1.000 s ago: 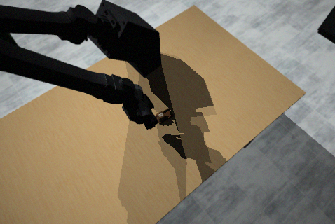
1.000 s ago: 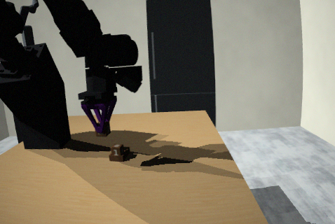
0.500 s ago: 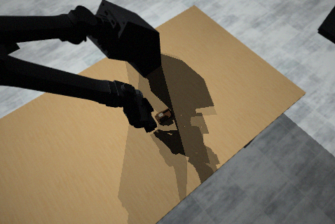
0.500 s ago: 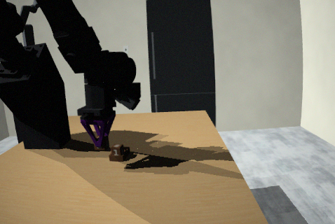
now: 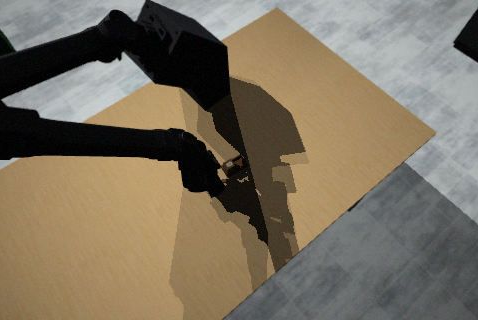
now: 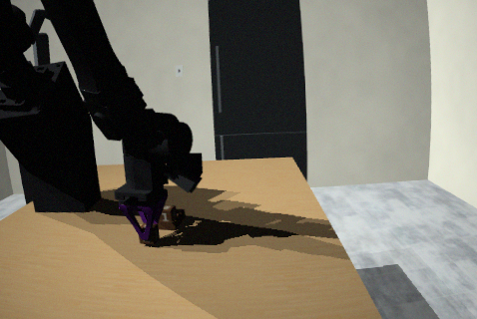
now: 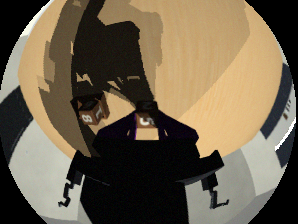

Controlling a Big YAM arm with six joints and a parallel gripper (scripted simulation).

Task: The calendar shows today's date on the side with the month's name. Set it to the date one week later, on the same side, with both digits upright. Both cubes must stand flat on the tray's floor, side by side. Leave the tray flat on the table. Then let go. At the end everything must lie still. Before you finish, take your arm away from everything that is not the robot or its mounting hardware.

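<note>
My gripper (image 6: pixel 150 238) (image 7: pixel 147 113) has its purple fingers closed on a dark brown cube (image 7: pixel 145 119), which shows a white 5 in the wrist view, its digit turned sideways. The fingertips are low over the table beside the tray; whether the held cube touches anything is unclear. The other brown cube (image 5: pixel 229 164) (image 6: pixel 166 216) (image 7: pixel 87 118) is at the small brown tray (image 7: pixel 105 107), left of the gripper in the wrist view. It shows an 8 and a 1 there, and an upright 1 in the exterior view. The tray's floor and the month's name are hidden or too dark.
The arm's heavy shadow lies over the tray and the wooden table (image 5: pixel 343 115) (image 6: pixel 262 189). The black arm base block (image 5: pixel 193 55) (image 6: pixel 58 159) stands at the table's back left in the exterior view. A dark fridge (image 6: pixel 257 75) stands beyond the table.
</note>
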